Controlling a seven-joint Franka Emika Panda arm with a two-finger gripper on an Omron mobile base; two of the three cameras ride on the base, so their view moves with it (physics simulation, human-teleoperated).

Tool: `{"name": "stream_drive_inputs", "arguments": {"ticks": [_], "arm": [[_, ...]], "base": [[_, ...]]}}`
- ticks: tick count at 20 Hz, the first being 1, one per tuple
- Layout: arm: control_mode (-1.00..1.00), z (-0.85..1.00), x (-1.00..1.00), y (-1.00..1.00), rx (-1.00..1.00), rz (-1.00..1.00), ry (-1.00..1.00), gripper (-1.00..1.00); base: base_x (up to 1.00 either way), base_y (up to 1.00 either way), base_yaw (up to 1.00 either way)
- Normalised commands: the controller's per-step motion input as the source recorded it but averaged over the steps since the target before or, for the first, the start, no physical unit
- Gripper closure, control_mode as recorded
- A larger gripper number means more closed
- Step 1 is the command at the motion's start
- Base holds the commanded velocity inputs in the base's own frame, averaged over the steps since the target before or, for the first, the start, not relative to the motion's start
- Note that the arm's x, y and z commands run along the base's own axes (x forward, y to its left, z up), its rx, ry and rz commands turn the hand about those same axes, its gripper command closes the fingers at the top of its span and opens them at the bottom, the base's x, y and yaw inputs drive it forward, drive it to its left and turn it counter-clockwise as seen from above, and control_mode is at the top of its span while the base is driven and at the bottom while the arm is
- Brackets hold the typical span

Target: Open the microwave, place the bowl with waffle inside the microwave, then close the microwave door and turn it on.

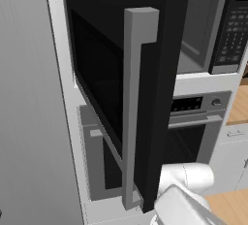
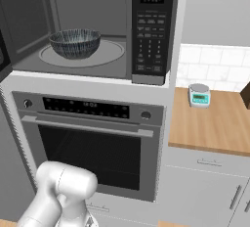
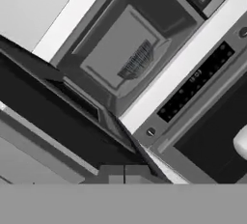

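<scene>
The microwave door stands wide open, its grey handle facing out. The bowl sits inside on the round plate (what lies in the bowl cannot be seen). Below is the oven. A small scale stands on the counter. The pincer is closed and holds nothing, low beside the door's edge.

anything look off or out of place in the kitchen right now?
Nothing spilled, tipped or damaged. The microwave door stands open, which fits the task. The bowl sits upright on the turntable inside the microwave; its contents can't be made out. A small scale sits squarely on the wooden counter.
</scene>
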Motion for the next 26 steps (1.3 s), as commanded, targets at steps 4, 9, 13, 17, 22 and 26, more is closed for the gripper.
{"name": "stream_drive_inputs", "arguments": {"ticks": [4,9,13,17,22,26], "arm": [[-1.00,-0.27,0.07,0.60,-0.32,-0.05,0.00,1.00],[-1.00,-0.40,0.29,0.77,-0.33,-0.06,0.00,1.00],[-1.00,-0.51,0.47,0.79,-0.32,-0.05,0.00,1.00],[-1.00,-0.59,0.94,0.69,-0.30,-0.09,0.04,1.00],[-1.00,-0.49,1.00,0.43,-0.27,-0.16,0.00,1.00],[-1.00,-0.39,1.00,0.07,-0.17,-0.18,0.00,1.00]], "base": [[0.00,0.00,0.00],[0.00,0.00,0.00],[0.00,0.00,0.00],[0.00,0.00,0.00],[0.00,0.00,0.00],[0.00,0.00,0.00]]}}
